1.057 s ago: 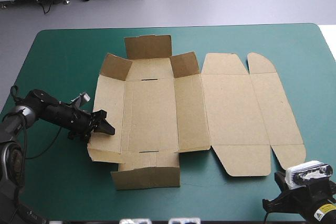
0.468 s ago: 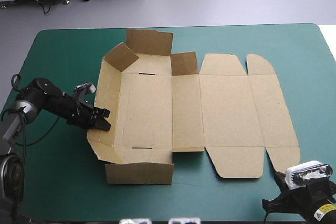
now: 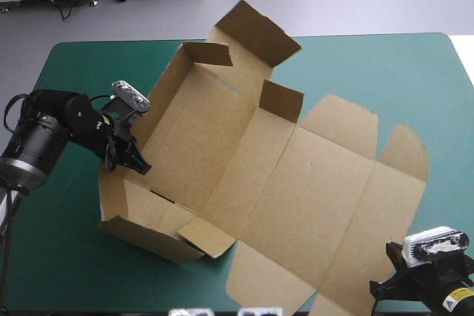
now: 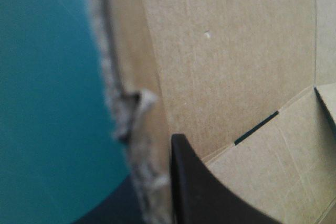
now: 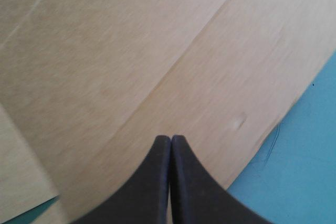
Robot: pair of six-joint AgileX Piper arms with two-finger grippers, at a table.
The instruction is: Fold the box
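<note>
Fingers of our left gripper (image 3: pixel 135 162) pinch the left wall of the brown box (image 3: pixel 244 168), which sits tipped up on the teal-green table (image 3: pixel 74 79). At the box's right end, our right gripper (image 5: pixel 171 140) is squeezed closed.

Box (image 3: pixel 244 175) on table (image 3: pixel 415 79), left pincer (image 3: pixel 141 166) astride wall (image 3: pixel 118 183)

off-task: 1 table (image 3: pixel 385 64) | teal-green cover (image 3: pixel 67 72) | far corners rounded
</note>
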